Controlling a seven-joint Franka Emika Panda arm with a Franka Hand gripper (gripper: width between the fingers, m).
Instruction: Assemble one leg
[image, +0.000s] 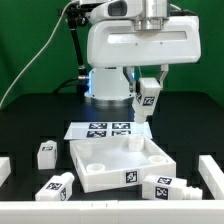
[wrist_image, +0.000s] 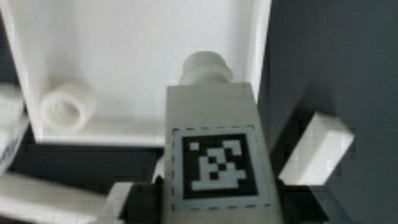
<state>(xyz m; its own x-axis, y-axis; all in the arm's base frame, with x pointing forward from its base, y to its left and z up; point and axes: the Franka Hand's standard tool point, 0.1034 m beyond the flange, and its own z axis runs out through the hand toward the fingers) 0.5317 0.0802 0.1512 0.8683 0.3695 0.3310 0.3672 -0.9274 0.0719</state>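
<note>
My gripper (image: 146, 100) is shut on a leg (image: 147, 97), a chunky white peg with a black-and-white tag, and holds it tilted in the air above the far right part of the white square tray-like part (image: 100, 178). In the wrist view the held leg (wrist_image: 215, 130) fills the middle, its tag facing the camera and its round end pointing at the tray (wrist_image: 125, 60) below. A round socket (wrist_image: 71, 105) shows in the tray's corner. Three more legs lie on the table: one at the exterior view's left (image: 45, 153), one at front left (image: 58, 187), one at front right (image: 164, 187).
The marker board (image: 100, 129) lies behind the tray, in front of the arm's base. White blocks stand at the table's left edge (image: 4, 168) and right edge (image: 211, 178). A white block (wrist_image: 313, 150) also shows beside the held leg in the wrist view.
</note>
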